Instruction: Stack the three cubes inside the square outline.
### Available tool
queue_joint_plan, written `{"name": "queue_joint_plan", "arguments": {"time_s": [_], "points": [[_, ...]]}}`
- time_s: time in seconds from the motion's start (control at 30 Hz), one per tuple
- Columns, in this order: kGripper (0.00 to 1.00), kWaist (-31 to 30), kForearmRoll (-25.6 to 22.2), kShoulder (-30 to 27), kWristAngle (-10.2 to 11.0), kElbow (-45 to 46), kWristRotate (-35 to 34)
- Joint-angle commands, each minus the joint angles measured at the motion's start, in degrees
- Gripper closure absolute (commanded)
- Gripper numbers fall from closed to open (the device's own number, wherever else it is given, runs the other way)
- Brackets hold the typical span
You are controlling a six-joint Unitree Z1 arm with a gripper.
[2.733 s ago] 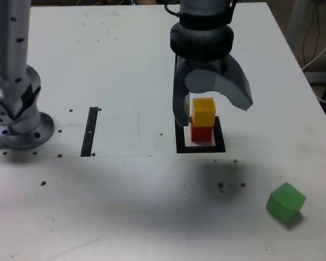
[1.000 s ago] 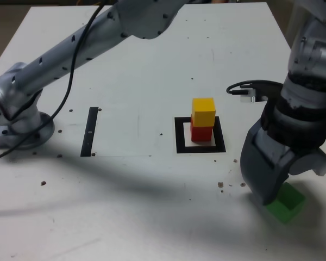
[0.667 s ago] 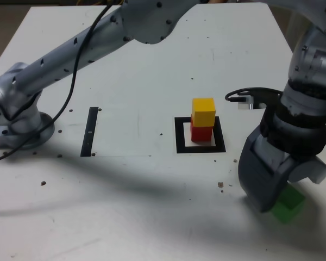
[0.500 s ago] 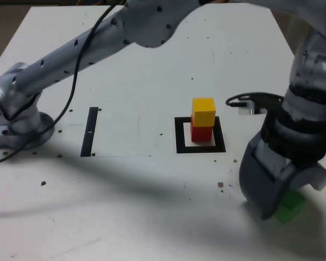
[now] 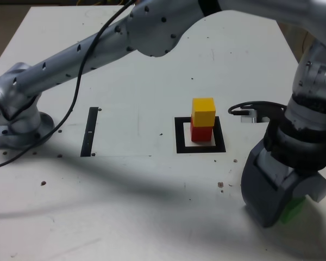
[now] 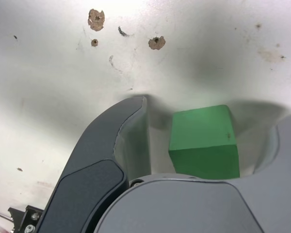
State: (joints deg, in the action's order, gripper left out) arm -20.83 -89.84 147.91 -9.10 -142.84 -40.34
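Gripper (image 5: 280,209) position is recorded at the near right of the table (image 5: 141,206) in the exterior view, lowered around the green cube (image 5: 292,211). In that view only a small bright edge of the cube is exposed beside the dark grey jaw housing.

In the wrist view the green cube (image 6: 203,143) is seen sitting on the tabletop between the two jaws. The jaws are spread. A clear gap is noted between the cube and the dark jaw on one side; on the other side the cube lies just beside the lighter jaw, and contact there cannot be confirmed. No pinch on the cube is established.

The square outline (image 5: 180,142) is located near the table's centre, well apart from the gripper, toward the exterior view's left of it. Inside the outline the red cube (image 5: 201,132) is seated on the white centre, and the yellow cube (image 5: 203,111) is stacked squarely on top of it.

A narrow black strip (image 5: 90,131) is observed further toward the exterior view's left, near the arm's base (image 5: 19,128). Small dark specks (image 6: 156,42) are scattered on the table surface close to the gripper.
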Motion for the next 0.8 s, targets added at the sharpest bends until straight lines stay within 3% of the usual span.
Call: {"name": "queue_joint_plan", "arguments": {"time_s": [0.0,0.2,0.43,0.63,0.77], "points": [[0.29,-0.1,0.0,0.4,0.1,-0.1,0.1],[0.46,-0.1,0.6,0.3,1.0,-0.2,1.1],[0.55,-0.1,2.2,0.2,1.6,1.1,3.5],[0.71,-0.1,2.8,-0.1,1.6,1.7,5.3],[0.77,-0.1,2.7,-0.4,1.6,1.7,7.2]]}}
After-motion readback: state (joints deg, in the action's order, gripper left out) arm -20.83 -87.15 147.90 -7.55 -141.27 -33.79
